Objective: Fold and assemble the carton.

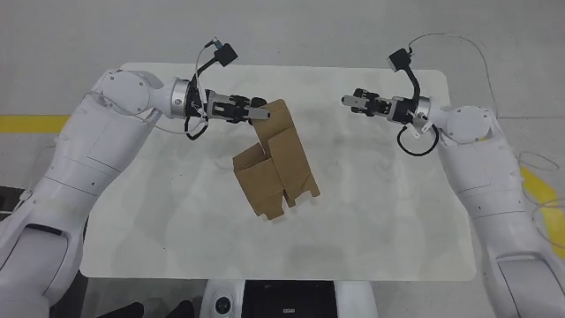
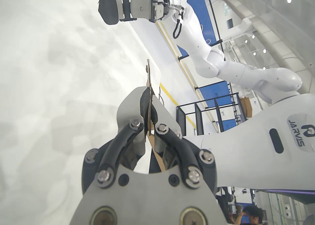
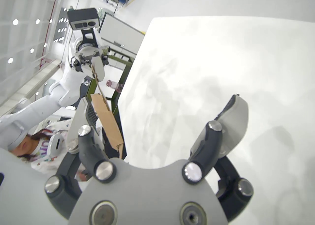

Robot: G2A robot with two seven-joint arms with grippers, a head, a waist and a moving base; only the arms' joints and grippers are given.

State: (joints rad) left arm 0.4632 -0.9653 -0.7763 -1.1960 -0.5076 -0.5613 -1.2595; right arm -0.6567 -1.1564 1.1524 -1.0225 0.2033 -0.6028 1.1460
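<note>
Presently, the brown carton (image 1: 275, 161) is seen over the middle of the white tabletop (image 1: 380, 221). It is partly folded, with its panels set at a slant and short flaps sticking out at the near end. It is pinched at its far corner by the left hand (image 1: 259, 111), which is pressed together on a thin edge of cardboard. In the left wrist view that edge is seen running straight out from between the two dark pads (image 2: 144, 99). Whether the carton's near end is resting on the tabletop or is lifted off it cannot be told. The right hand (image 1: 349, 100) is held over the far right part of the tabletop, pointed toward the carton and the left hand but well apart from both. Its fingers (image 3: 232, 112) are spread wide, and nothing is held between them. In the right wrist view the carton is seen farther off, extending from the left hand as a narrow brown strip. In the top view the left arm is seen stretched in from the left side of the tabletop and the right arm from the right side, so that the two hands are turned toward each other across its far half.
</note>
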